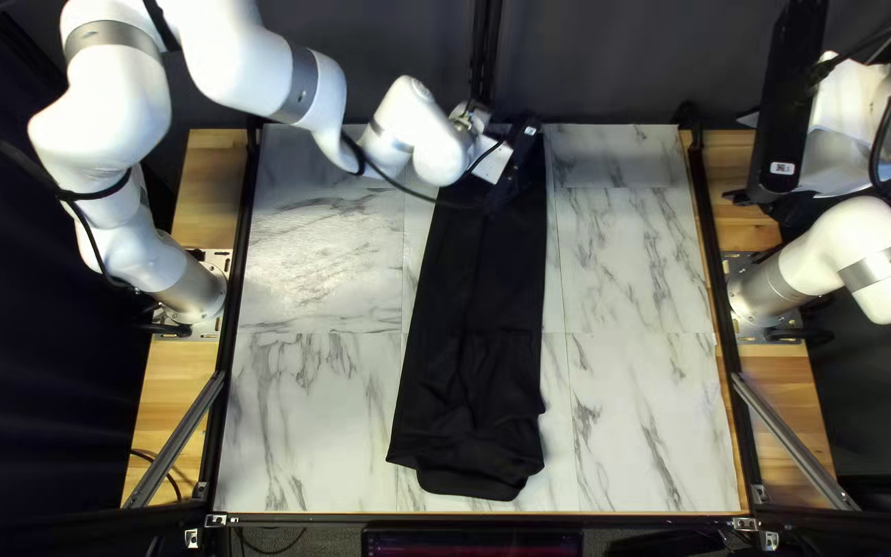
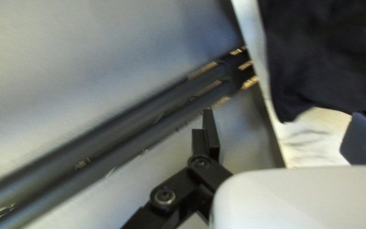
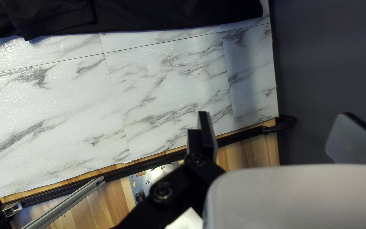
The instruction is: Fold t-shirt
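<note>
A dark curtain (image 1: 611, 62) hangs behind a marbled tabletop (image 1: 311, 413) flanked by wooden boards (image 1: 210, 186).

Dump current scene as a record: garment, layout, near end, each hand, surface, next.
garment: black t-shirt
layout: long narrow strip running from far edge toward near edge
near end: uneven, creased
left hand: open, at the shirt's far end, not clamped on cloth; contact can't be told
right hand: open, off to the shirt's right, nothing between its fingers
surface: table with grey-veined white marble pattern
next: probably grip the far end and fold it toward the near end
</note>
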Robot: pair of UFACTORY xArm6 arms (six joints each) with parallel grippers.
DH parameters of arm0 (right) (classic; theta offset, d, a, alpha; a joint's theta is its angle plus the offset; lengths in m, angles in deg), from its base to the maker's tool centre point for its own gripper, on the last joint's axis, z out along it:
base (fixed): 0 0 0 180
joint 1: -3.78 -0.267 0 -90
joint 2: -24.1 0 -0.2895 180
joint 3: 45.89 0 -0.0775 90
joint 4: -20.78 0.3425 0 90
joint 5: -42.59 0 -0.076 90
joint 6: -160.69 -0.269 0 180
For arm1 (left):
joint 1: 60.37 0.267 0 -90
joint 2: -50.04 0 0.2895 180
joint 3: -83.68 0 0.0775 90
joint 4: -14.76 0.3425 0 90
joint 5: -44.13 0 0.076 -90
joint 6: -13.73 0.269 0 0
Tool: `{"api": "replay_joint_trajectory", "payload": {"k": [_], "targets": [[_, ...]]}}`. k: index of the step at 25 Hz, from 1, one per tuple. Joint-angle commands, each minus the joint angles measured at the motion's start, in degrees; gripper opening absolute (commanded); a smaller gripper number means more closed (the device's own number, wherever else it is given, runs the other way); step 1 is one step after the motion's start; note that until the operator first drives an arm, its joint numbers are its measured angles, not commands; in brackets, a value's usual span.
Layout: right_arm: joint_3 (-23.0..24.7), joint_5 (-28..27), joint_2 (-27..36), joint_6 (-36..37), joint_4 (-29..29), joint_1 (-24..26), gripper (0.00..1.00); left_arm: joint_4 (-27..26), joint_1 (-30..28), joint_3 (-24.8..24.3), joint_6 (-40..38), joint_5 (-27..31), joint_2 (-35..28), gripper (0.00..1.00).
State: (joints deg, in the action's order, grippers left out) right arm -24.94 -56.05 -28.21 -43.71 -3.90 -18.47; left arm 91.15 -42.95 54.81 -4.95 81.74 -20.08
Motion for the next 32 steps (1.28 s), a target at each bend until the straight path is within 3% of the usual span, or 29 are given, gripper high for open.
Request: {"api": "replay_joint_trajectory", "payload": {"k": [1, 2, 3, 5, 6, 10, 11, 14, 18, 23, 28, 32], "targets": [[0.0, 0.0, 0.0, 0.0, 0.0, 0.0, 1.0, -7.36, -0.8, -12.14, 5.36, -0.98, -16.0, 1.0], [0.0, 0.0, 0.0, 0.0, 0.0, 0.0, 1.0, -8.93, -0.61, -13.02, 6.86, -1.12, -17.68, 1.0], [0.0, 0.0, 0.0, 0.0, 0.0, 0.0, 1.0, -15.86, -0.37, -15.43, 13.66, -0.4, -23.7, 1.0], [0.0, 0.0, 0.0, 0.0, 0.0, 0.0, 1.0, -24.36, -0.33, -16.36, 21.65, 1.72, -28.94, 1.0], [0.0, 0.0, 0.0, 0.0, 0.0, 0.0, 1.0, -31.82, -0.22, -16.05, 28.56, 4.43, -32.54, 1.0], [0.0, 0.0, 0.0, 0.0, 0.0, 0.0, 1.0, -46.16, 0.62, -11.93, 40.77, 12.93, -36.51, 1.0], [0.0, 0.0, 0.0, 0.0, 0.0, 0.0, 1.0, -50.95, 0.95, -9.39, 45.09, 17.64, -37.61, 1.0], [0.0, 0.0, 0.0, 0.0, 0.0, 0.0, 1.0, -58.65, 2.06, -3.14, 52.5, 28.23, -39.52, 1.0], [0.0, 0.0, 0.0, 0.0, 0.0, 0.0, 1.0, -62.83, 2.26, 5.28, 57.0, 42.01, -41.86, 1.0], [0.0, 0.0, 0.0, 0.0, 0.0, 0.0, 1.0, -63.38, -0.27, 10.87, 56.75, 52.76, -45.23, 1.0], [0.0, 0.0, 0.0, 0.0, 0.0, 0.0, 1.0, -64.2, -0.03, 10.86, 56.87, 57.19, -51.58, 1.0], [0.0, 0.0, 0.0, 0.0, 0.0, 0.0, 1.0, -64.31, 0.08, 10.66, 56.9, 57.14, -51.94, 1.0]]}}
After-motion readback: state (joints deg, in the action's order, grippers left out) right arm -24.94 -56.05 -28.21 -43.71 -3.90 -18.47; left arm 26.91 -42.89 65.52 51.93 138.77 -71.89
